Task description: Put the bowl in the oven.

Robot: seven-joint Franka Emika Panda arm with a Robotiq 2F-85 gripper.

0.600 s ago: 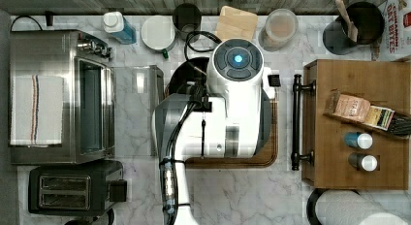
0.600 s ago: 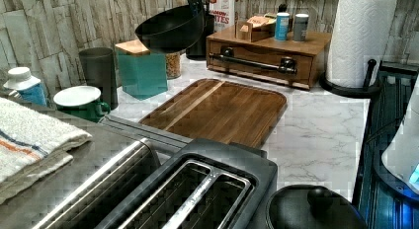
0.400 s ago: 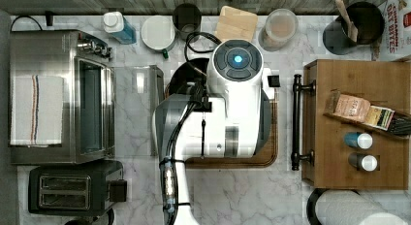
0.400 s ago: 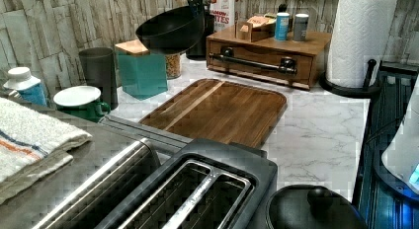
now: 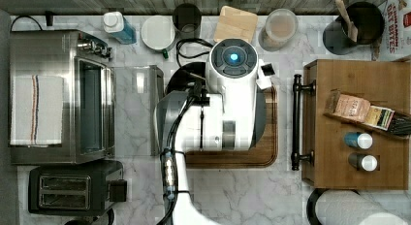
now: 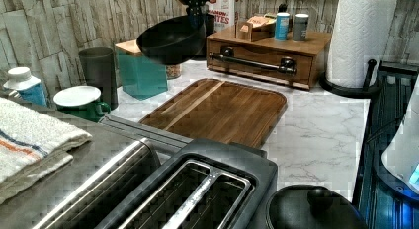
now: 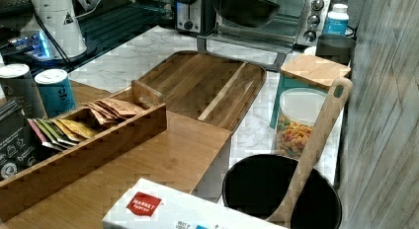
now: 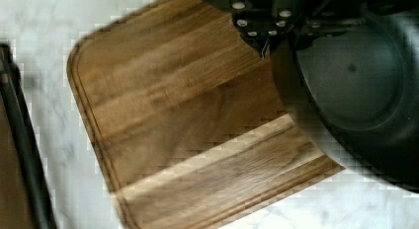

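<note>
While the bowl (image 6: 170, 40) is being held in the air above the far end of the wooden cutting board (image 6: 217, 110), it is being gripped at its rim by the claw (image 8: 264, 39), which is clenched on it in the wrist view. In the left view the black bowl is being carried tilted, clear of the board and of the marble worktop (image 6: 316, 140), in front of the teal canister (image 6: 141, 73). In the top view a dark arc of the bowl (image 5: 186, 74) is being shown beside the white arm (image 5: 232, 104), just right of the oven's lowered glass door (image 5: 133, 108). The oven (image 5: 58, 96) is standing open at the top view's left, with a striped towel (image 5: 36, 108) lying on its roof and the black toaster (image 5: 68, 188) set near it. In the right view the bowl (image 7: 244, 9) is being seen in front of the oven's open mouth.
</note>
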